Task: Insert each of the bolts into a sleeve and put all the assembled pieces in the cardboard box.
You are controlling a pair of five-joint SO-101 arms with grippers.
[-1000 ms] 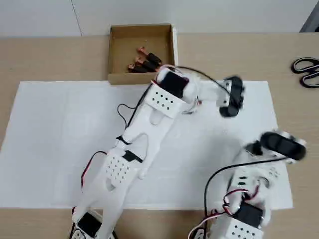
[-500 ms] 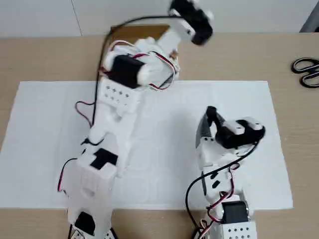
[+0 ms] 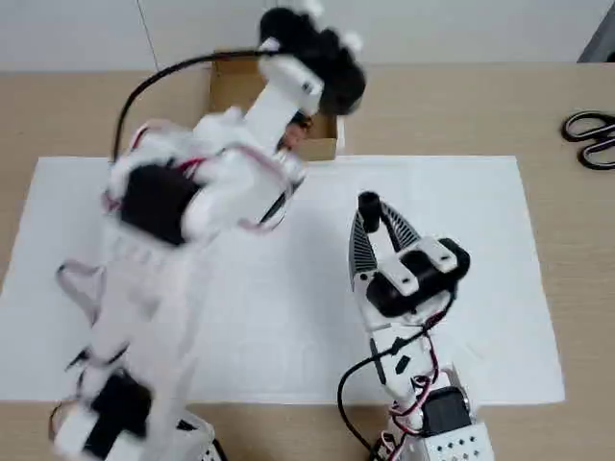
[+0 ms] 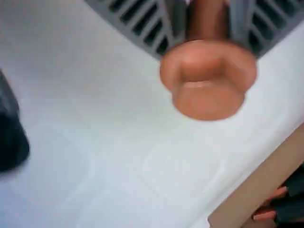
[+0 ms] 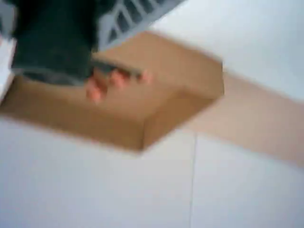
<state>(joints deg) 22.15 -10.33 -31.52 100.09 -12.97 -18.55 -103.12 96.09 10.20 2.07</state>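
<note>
My left gripper [image 4: 207,23] is shut on a copper bolt [image 4: 207,80], head toward the camera, above the white paper beside the cardboard box [image 4: 256,199]. In the high view the left arm [image 3: 288,86] is raised over the cardboard box [image 3: 231,91] and hides most of it. Assembled pieces [image 4: 280,209] lie inside the box. My right gripper [image 3: 373,211] is over the paper, its fingers pointing at the box and shut on a black sleeve [image 3: 368,202]. The right wrist view has the sleeve [image 5: 52,42] in front of the box [image 5: 180,90], with blurred copper tips [image 5: 114,78] beside it.
A white paper sheet [image 3: 480,202] covers the middle of the wooden table [image 3: 461,106]. Black scissors [image 3: 591,134] lie at the far right edge. The dark blurred object [image 4: 9,137] in the left wrist view is the sleeve in my right gripper.
The left arm swung from the paper's middle right up and over the box, rising toward the camera. The right gripper moved left onto the paper and turned toward the box.
</note>
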